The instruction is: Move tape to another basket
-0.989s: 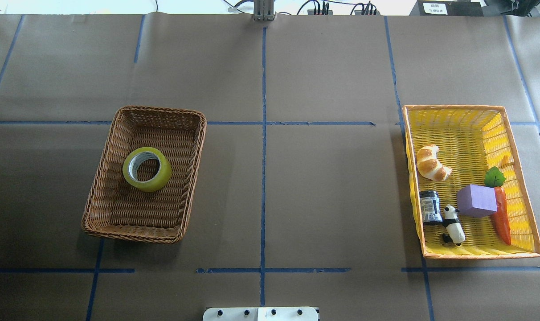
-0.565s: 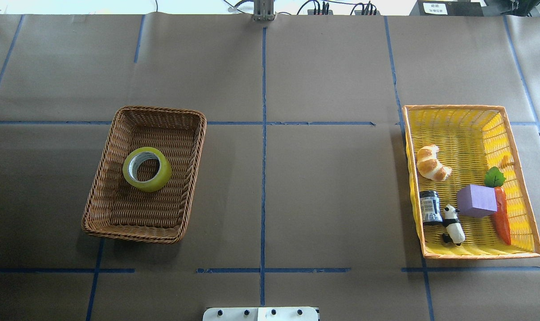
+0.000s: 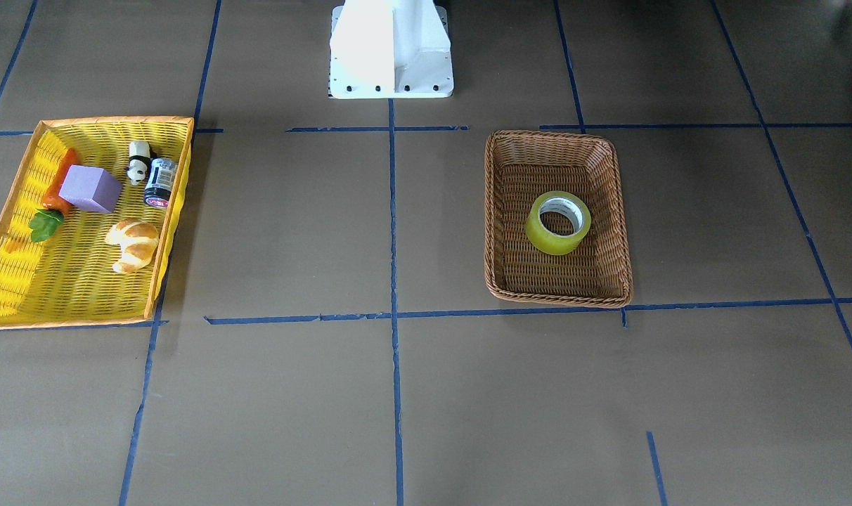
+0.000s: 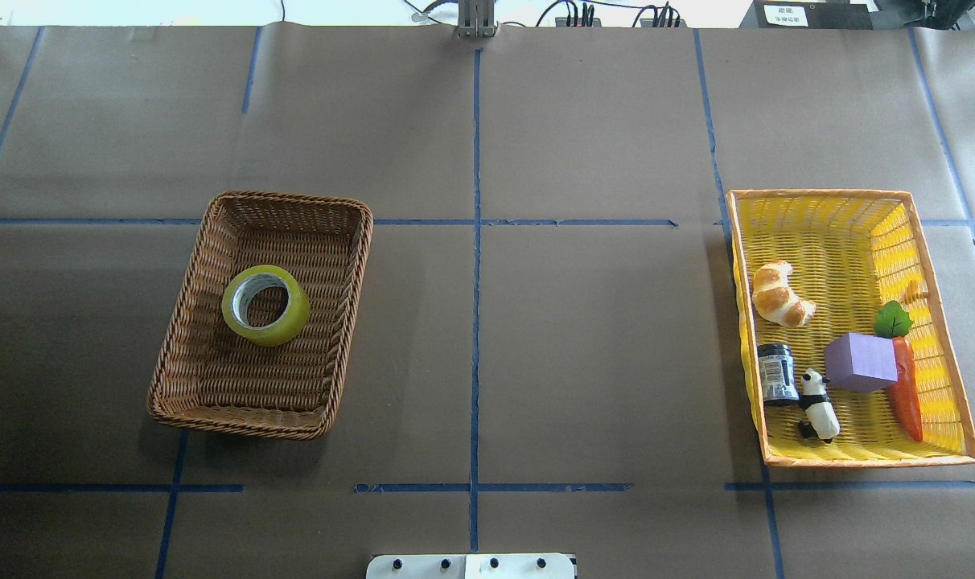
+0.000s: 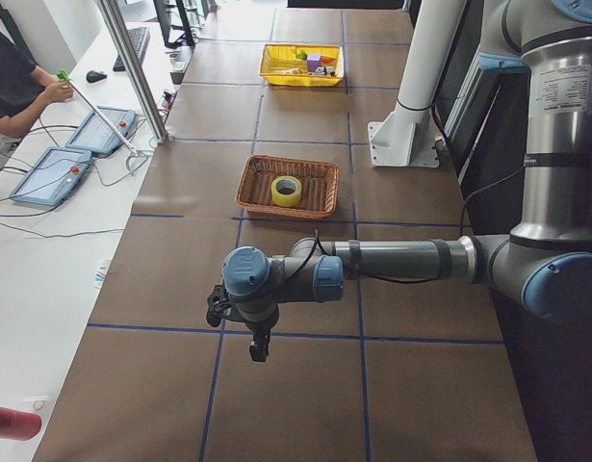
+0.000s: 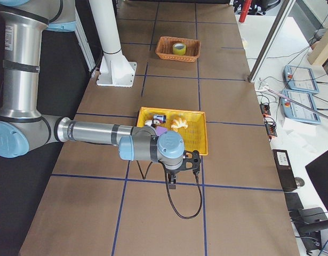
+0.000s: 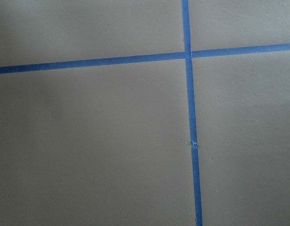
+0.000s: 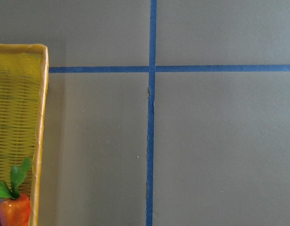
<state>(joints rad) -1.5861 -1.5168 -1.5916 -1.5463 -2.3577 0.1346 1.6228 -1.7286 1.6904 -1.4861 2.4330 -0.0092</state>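
Seen from the table's left end, the left gripper (image 5: 260, 352) comes first. It hangs fingers-down over the bare table (image 5: 276, 414), well apart from any basket. Only the side camera shows it, so I cannot tell how wide its fingers stand. Its wrist camera sees nothing but brown paper and blue grid lines (image 7: 191, 141).

Further along sits the brown basket (image 4: 290, 199). The tape (image 4: 298, 318) lies flat near the middle of its floor, core hole facing up, touching none of the walls.

Well beyond that is the yellow basket (image 4: 845, 249), which holds a croissant (image 4: 781, 294), a purple block (image 4: 861, 362), a carrot (image 4: 907, 386) and some smaller items. Farthest off, the right gripper (image 6: 173, 183) hangs just beside that basket's outer end. Its opening cannot be read either.

With the roll alone in the brown basket and both arms parked clear, the transfer looks complete to me. The step in hand would then be holding off. Doing that well means keeping both arms high and outside the basket rims, so that nothing nudges the roll or drags the light wicker.
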